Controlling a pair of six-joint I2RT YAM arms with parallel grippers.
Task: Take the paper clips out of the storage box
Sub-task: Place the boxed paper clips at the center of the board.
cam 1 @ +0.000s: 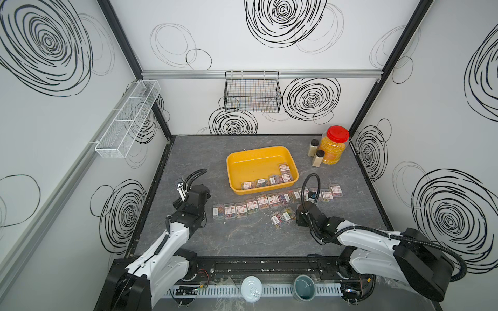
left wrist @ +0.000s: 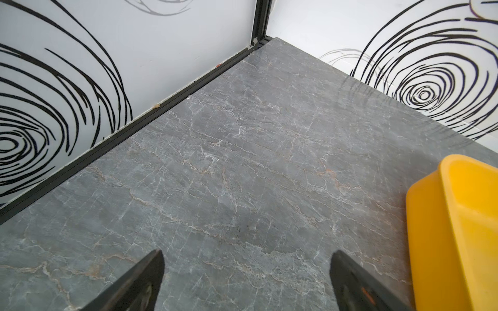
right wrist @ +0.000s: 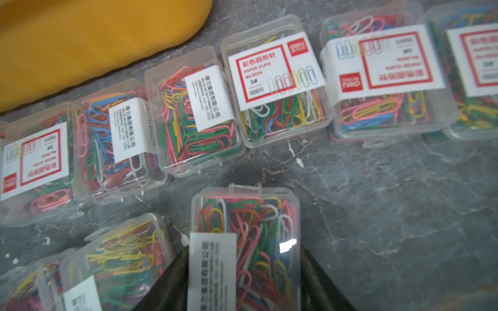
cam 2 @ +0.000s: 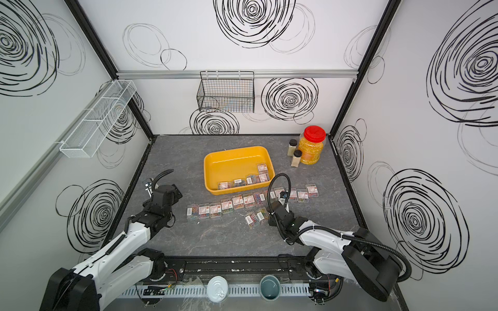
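Observation:
The yellow storage box (cam 1: pixel 232 172) (left wrist: pixel 444 215) (right wrist: pixel 80 40) stands mid-table, with several clear cases of paper clips (cam 1: pixel 285 177) along its near and right sides. A long row of more cases (cam 1: pixel 252 206) (right wrist: pixel 277 80) lies on the table in front of the box. My right gripper (right wrist: pixel 244 250) (cam 1: pixel 296 215) is down in front of that row. Its fingers (right wrist: pixel 175 269) press both sides of one paper clip case (right wrist: pixel 258 242), next to two loose cases (cam 1: pixel 277 220). At the table's left my left gripper (left wrist: pixel 246 255) (cam 1: pixel 200 192) hangs open over bare surface, apart from the box.
A red-lidded jar (cam 1: pixel 334 146) and two small bottles (cam 1: pixel 318 157) stand at the back right. A black wire basket (cam 1: pixel 252 91) hangs on the back wall and a white mesh rack (cam 1: pixel 126 121) on the left wall. A tin can (cam 1: pixel 251 288) and a teal cup (cam 1: pixel 304 289) sit at the front edge.

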